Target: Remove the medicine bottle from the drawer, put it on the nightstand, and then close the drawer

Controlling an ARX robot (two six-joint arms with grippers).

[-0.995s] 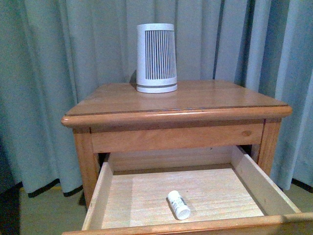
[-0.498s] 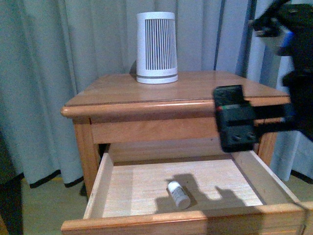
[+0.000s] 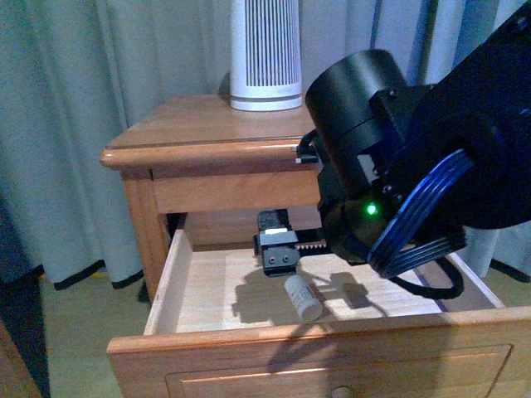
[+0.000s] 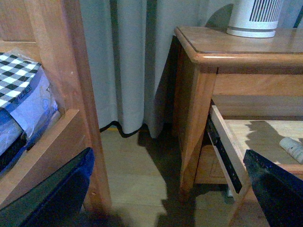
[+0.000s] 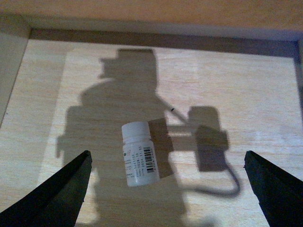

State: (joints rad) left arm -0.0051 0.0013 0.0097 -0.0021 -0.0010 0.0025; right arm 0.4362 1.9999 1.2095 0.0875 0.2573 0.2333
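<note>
Okay, my right gripper [image 5: 166,158] hangs, jaws wide apart, over the medicine bottle [image 5: 139,161] lying in the drawer [image 5: 246,71]. My arm [image 3: 415,157] hides half the nightstand [image 3: 191,128] beside the ribbed device [image 3: 265,58].

Looks like a home bedroom: wooden nightstand [image 3: 207,124], floor-length curtains [image 3: 66,124] right behind it, wooden bed frame [image 4: 61,71] with checked bedding [image 4: 19,80] off to its side.
</note>
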